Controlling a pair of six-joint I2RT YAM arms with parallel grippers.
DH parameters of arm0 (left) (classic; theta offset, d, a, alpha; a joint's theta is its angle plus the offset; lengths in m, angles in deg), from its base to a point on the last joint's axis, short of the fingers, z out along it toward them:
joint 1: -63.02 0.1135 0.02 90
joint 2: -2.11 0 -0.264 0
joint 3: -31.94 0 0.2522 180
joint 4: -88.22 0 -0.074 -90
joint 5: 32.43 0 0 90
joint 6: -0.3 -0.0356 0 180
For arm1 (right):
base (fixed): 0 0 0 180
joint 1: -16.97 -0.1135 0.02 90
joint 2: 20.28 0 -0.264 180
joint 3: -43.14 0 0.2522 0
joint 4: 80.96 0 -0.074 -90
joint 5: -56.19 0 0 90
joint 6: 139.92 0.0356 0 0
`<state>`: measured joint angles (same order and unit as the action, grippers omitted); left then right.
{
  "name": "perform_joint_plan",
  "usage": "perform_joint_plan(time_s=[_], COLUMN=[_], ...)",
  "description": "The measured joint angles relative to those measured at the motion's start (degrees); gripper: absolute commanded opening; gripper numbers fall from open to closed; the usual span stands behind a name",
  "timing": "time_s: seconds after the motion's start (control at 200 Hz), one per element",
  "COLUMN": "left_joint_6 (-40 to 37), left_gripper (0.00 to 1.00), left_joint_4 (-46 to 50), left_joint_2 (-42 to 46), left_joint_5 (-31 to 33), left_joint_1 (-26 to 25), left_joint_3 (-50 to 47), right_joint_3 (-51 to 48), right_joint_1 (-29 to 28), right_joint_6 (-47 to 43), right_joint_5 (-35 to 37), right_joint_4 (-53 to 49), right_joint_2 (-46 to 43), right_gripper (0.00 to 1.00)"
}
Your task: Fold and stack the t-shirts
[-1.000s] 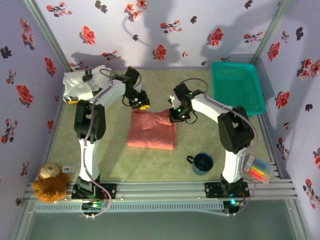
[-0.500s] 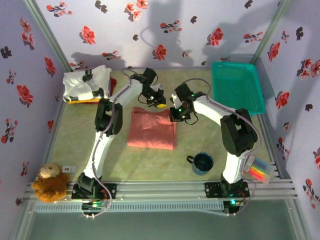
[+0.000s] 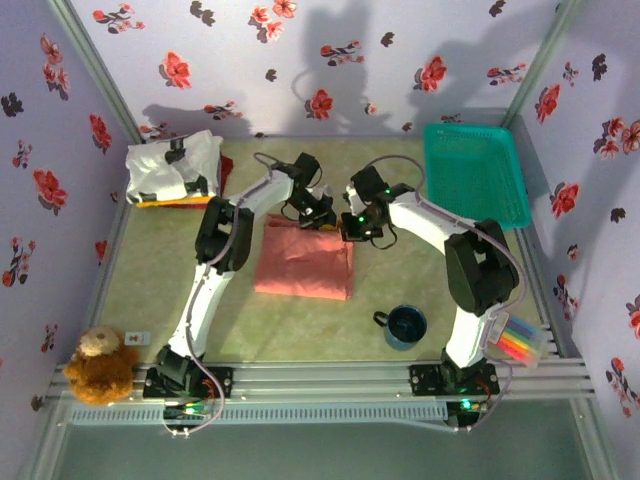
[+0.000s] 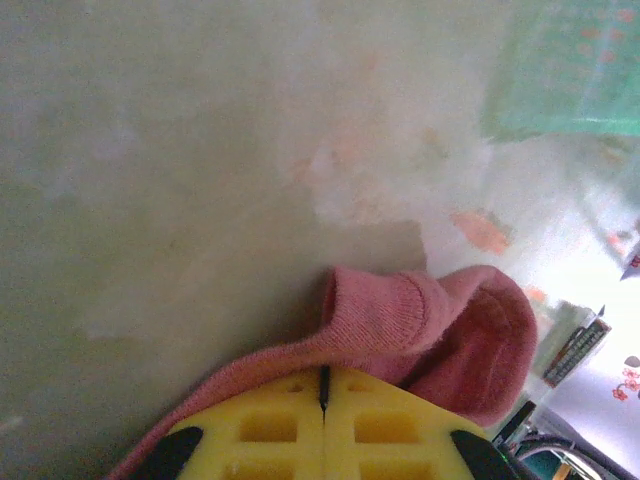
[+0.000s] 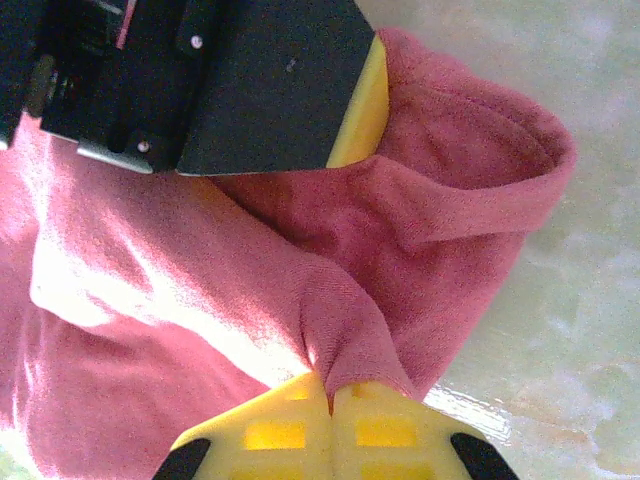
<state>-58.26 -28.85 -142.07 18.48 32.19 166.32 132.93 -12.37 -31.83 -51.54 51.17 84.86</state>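
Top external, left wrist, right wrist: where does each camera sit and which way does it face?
Top external: above and behind the arm bases, looking down on the table; both arms show, left gripper and right gripper at the far edge of the salmon-pink t-shirt.
Left wrist: on the left arm, looking past its shut yellow fingers toward the teal basket.
Right wrist: on the right arm, looking down its shut fingers at the shirt; the left gripper shows.
Shared: both wrist views show the pinched fold.
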Motion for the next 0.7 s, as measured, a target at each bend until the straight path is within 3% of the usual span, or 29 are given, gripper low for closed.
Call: perform_joint_plan(time_s=[0.7], left_joint_6=[-0.6], left_gripper=[0.00], left_joint_4=[-3.1], left_joint_2=[1.3], left_joint_5=[-1.6], left_joint_1=[0.1], left_joint_3=[-3.4], right_joint_3=[3.3], right_joint_1=[1.1], right_joint_6=[4.2], right_joint_5=[5.8], right_joint_4=[2.2], right_joint_2=[0.1], right_gripper=[0.00])
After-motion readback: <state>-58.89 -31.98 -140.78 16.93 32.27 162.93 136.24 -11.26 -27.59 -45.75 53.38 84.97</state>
